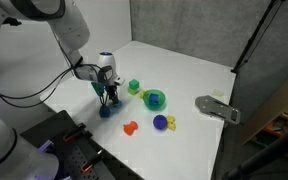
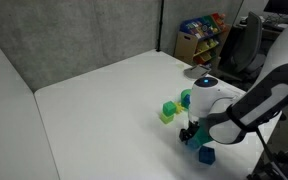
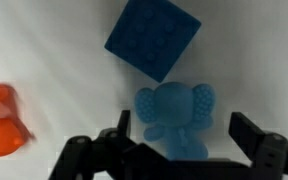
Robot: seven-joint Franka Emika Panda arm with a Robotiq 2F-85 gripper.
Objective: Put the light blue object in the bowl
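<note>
Here the arm [image 1: 72, 42] reaches down, gripper [image 3: 181, 138] spread apart around the light blue object [image 3: 172, 112].

We're in a lab or office test corner here: a white table [image 2: 104, 90], grey partition panels [image 2: 74, 30] standing well behind the claw [image 2: 191, 134], and past the table's edge beyond the claw, a shelf of colourful boxes [image 2: 202, 33] beside a dark swivel chair [image 2: 246, 45]. A slanted dark pole [image 1: 259, 33] leans in, well off to one side.
</note>
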